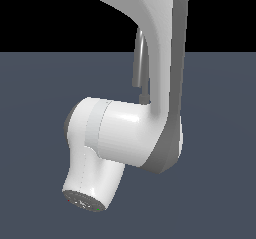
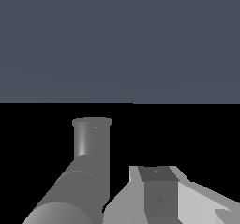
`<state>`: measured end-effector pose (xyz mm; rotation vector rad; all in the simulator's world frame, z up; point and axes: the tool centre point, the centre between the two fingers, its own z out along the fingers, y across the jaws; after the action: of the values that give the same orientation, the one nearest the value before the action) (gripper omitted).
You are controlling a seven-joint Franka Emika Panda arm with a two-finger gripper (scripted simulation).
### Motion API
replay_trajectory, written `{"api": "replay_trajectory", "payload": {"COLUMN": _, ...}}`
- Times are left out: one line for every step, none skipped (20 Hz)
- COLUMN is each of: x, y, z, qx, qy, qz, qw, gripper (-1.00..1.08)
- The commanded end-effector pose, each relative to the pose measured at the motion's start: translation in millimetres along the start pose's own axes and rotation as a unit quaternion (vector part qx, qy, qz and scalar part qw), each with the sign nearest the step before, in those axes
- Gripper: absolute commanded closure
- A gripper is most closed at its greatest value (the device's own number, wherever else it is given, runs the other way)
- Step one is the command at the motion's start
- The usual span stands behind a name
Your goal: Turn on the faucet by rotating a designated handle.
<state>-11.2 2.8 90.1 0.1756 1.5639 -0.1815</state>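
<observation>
In the exterior view my white arm (image 1: 125, 133) fills the middle and hides most of the faucet. Only part of the grey arched spout (image 1: 140, 58) shows behind it. The handle and the faucet's base are hidden there, and so is my gripper. In the wrist view a grey cylindrical part of the faucet (image 2: 92, 141) stands close by, joined to a thicker grey cylinder (image 2: 70, 197). One of the fingers (image 2: 157, 192) shows right beside that cylinder, very near it or touching. The other finger is out of frame, so I cannot tell whether the gripper is open or shut. I cannot make out the thin lever.
A flat blue-grey floor (image 1: 35, 133) stretches around the faucet, under a black background. No other objects show in either view.
</observation>
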Motion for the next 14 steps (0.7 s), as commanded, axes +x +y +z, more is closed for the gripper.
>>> {"api": "replay_trajectory", "payload": {"x": -9, "y": 3, "z": 0, "qx": 0.000, "qy": 0.000, "qz": 0.000, "qw": 1.0000, "gripper": 1.08}}
{"api": "replay_trajectory", "payload": {"x": -13, "y": 4, "z": 0, "qx": 0.000, "qy": 0.000, "qz": 0.000, "qw": 1.0000, "gripper": 1.08}}
{"api": "replay_trajectory", "payload": {"x": -16, "y": 6, "z": 0, "qx": 0.000, "qy": 0.000, "qz": 0.000, "qw": 1.0000, "gripper": 1.08}}
{"api": "replay_trajectory", "payload": {"x": -20, "y": 7, "z": 0, "qx": 0.000, "qy": 0.000, "qz": 0.000, "qw": 1.0000, "gripper": 1.08}}
{"api": "replay_trajectory", "payload": {"x": -20, "y": 7, "z": 0, "qx": 0.000, "qy": 0.000, "qz": 0.000, "qw": 1.0000, "gripper": 1.08}}
{"api": "replay_trajectory", "payload": {"x": -11, "y": 2, "z": 0, "qx": 0.003, "qy": 0.005, "qz": -0.001, "qw": 1.0000, "gripper": 1.08}}
{"api": "replay_trajectory", "payload": {"x": -15, "y": 1, "z": 0, "qx": 0.002, "qy": 0.005, "qz": -0.001, "qw": 1.0000, "gripper": 1.08}}
{"api": "replay_trajectory", "payload": {"x": -18, "y": 0, "z": 0, "qx": 0.002, "qy": 0.005, "qz": -0.001, "qw": 1.0000, "gripper": 1.08}}
{"api": "replay_trajectory", "payload": {"x": -22, "y": -1, "z": 0, "qx": 0.002, "qy": 0.004, "qz": -0.001, "qw": 1.0000, "gripper": 1.08}}
{"api": "replay_trajectory", "payload": {"x": -26, "y": -2, "z": 0, "qx": 0.002, "qy": 0.004, "qz": -0.001, "qw": 1.0000, "gripper": 1.08}}
{"api": "replay_trajectory", "payload": {"x": -29, "y": -3, "z": 0, "qx": 0.002, "qy": 0.003, "qz": -0.001, "qw": 1.0000, "gripper": 1.08}}
{"api": "replay_trajectory", "payload": {"x": -33, "y": -4, "z": 0, "qx": 0.002, "qy": 0.003, "qz": -0.001, "qw": 1.0000, "gripper": 1.08}}
{"api": "replay_trajectory", "payload": {"x": -37, "y": -5, "z": 0, "qx": 0.001, "qy": 0.003, "qz": 0.000, "qw": 1.0000, "gripper": 1.08}}
{"api": "replay_trajectory", "payload": {"x": -40, "y": -6, "z": 0, "qx": 0.001, "qy": 0.002, "qz": 0.000, "qw": 1.0000, "gripper": 1.08}}
